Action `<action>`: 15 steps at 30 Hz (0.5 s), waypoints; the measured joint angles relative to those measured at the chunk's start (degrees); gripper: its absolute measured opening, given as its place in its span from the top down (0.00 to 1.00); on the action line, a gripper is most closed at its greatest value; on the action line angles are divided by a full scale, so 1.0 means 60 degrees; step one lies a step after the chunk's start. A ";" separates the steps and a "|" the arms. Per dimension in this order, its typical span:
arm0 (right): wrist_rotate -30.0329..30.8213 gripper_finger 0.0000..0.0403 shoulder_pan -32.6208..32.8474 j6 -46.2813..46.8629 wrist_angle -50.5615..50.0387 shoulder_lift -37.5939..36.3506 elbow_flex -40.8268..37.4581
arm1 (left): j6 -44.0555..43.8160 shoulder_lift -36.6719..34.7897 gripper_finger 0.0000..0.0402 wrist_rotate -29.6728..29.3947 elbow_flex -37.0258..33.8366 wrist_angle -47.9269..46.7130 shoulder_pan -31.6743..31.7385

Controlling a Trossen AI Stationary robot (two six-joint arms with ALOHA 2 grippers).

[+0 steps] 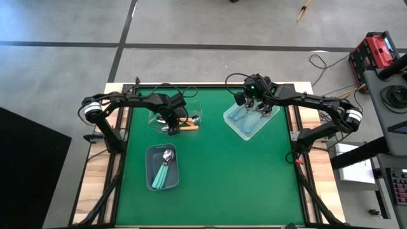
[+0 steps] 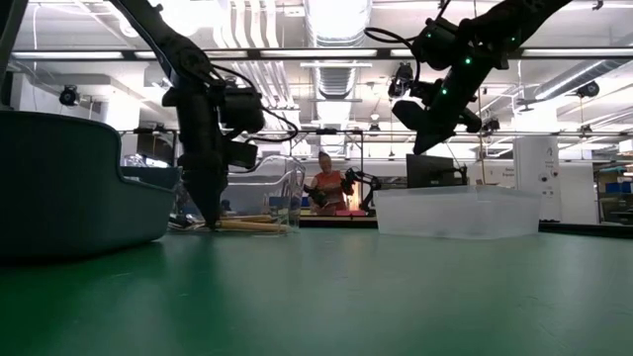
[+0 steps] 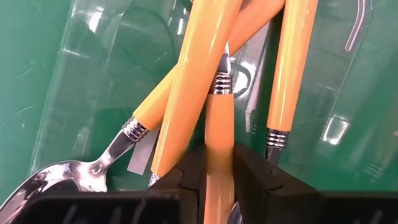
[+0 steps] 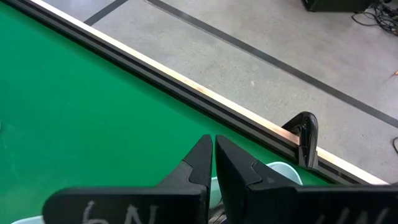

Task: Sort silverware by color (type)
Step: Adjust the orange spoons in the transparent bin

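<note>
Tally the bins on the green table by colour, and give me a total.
Clear bins: 2
Grey bin: 1
Total: 3

Left arm reaches inward from the table's left edge, wrist pitched steeply down; left hand (image 3: 219, 177) low, fingers clamped on an orange spoon handle (image 3: 219, 134). Right arm raised; right hand (image 4: 213, 163) apparently empty, fingers pressed together, hanging above the table.
</note>
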 joint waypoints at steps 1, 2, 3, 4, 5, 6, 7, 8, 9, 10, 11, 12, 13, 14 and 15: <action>0.0000 0.97 0.0000 0.0000 0.0000 0.0000 0.0000 | -0.0001 -0.0019 0.90 -0.0001 0.0000 0.0000 0.0000; 0.0000 0.97 0.0000 0.0000 0.0000 0.0000 0.0000 | -0.0004 -0.0042 0.89 -0.0013 -0.0001 -0.0001 0.0000; 0.0000 0.97 0.0000 0.0000 0.0000 0.0000 0.0000 | -0.0007 -0.0084 0.89 -0.0040 -0.0007 -0.0004 -0.0004; 0.0000 0.97 0.0000 -0.0001 0.0000 0.0000 0.0000 | -0.0011 -0.0125 0.89 -0.0060 -0.0014 -0.0005 -0.0004; 0.0000 0.97 0.0000 0.0000 0.0000 0.0000 0.0000 | -0.0011 -0.0178 0.89 -0.0099 -0.0025 0.0000 -0.0004; 0.0000 0.97 0.0000 -0.0004 0.0000 0.0002 0.0000 | -0.0011 -0.0234 0.89 -0.0177 -0.0025 0.0013 -0.0007; 0.0000 0.97 0.0000 -0.0004 0.0000 0.0000 0.0000 | -0.0011 -0.0282 0.89 -0.0213 -0.0025 0.0045 -0.0005; 0.0000 0.97 0.0000 -0.0004 0.0000 0.0000 0.0000 | -0.0011 -0.0338 0.89 -0.0236 -0.0025 0.0062 -0.0001; 0.0000 0.97 0.0000 -0.0008 0.0000 0.0000 0.0000 | -0.0011 -0.0389 0.89 -0.0233 -0.0025 0.0053 0.0003; 0.0000 0.97 0.0000 -0.0011 -0.0003 0.0000 0.0000 | -0.0007 -0.0431 0.89 -0.0226 -0.0025 0.0052 0.0011; 0.0000 0.97 0.0000 -0.0018 0.0000 0.0000 0.0000 | -0.0006 -0.0453 0.89 -0.0222 -0.0025 0.0054 0.0011; 0.0000 0.97 0.0000 -0.0018 -0.0003 0.0000 0.0000 | -0.0004 -0.0456 0.89 -0.0201 -0.0025 0.0043 0.0006; 0.0001 0.97 0.0000 -0.0018 -0.0003 0.0001 0.0000 | -0.0004 -0.0459 0.89 -0.0189 -0.0025 0.0036 0.0000; 0.0000 0.97 0.0000 -0.0015 -0.0002 0.0000 0.0000 | -0.0004 -0.0462 0.89 -0.0176 -0.0025 0.0033 0.0000; 0.0000 0.97 0.0000 -0.0015 -0.0001 0.0000 0.0000 | -0.0004 -0.0469 0.89 -0.0159 -0.0025 0.0030 0.0000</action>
